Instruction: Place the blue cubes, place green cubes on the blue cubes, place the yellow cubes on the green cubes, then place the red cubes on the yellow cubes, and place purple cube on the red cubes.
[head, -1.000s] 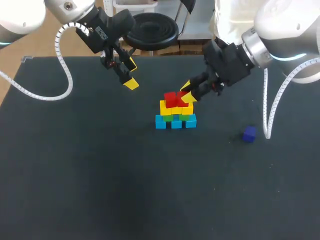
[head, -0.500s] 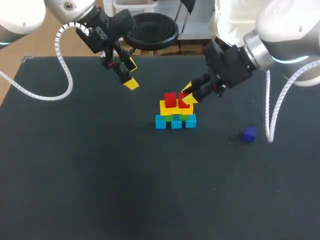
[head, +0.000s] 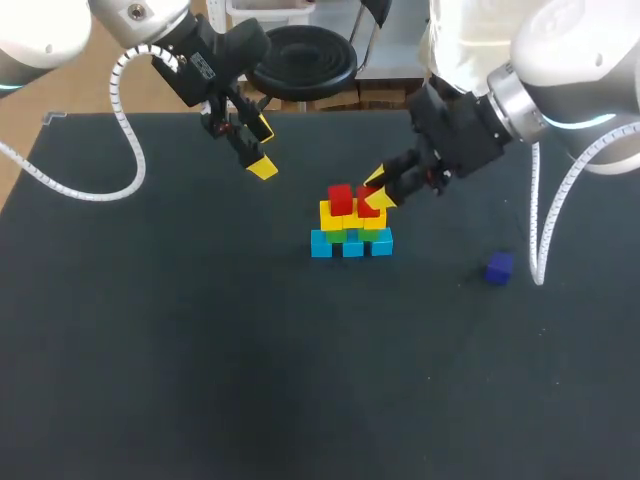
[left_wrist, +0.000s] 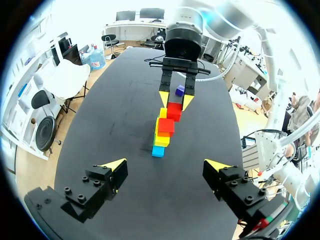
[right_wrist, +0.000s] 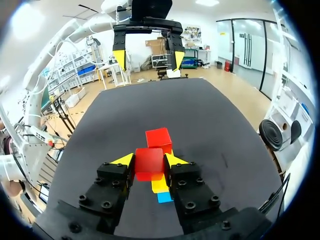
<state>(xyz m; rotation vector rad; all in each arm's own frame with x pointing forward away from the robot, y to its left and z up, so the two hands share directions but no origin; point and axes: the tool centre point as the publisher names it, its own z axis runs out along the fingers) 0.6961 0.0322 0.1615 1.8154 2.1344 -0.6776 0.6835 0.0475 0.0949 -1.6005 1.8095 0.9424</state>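
A cube stack (head: 350, 228) stands mid-table: a row of blue cubes (head: 352, 246) at the bottom, then green cubes (head: 335, 236), then yellow cubes (head: 333, 213). One red cube (head: 340, 198) rests on top at the left. My right gripper (head: 372, 192) is shut on a second red cube (right_wrist: 149, 162), held over the right yellow cube beside the first red cube (right_wrist: 159, 139). The purple cube (head: 498, 267) lies alone on the table to the right. My left gripper (head: 258, 150) hangs open and empty behind and left of the stack (left_wrist: 162, 132).
The black table (head: 200, 350) stretches wide in front of the stack and on its left. Nothing else lies on it apart from the purple cube (left_wrist: 180, 90), which sits behind my right gripper (left_wrist: 175, 97) in the left wrist view.
My right gripper has shifted slightly down with its red cube, opening a small gap to the other red cube. The left arm has stayed still.
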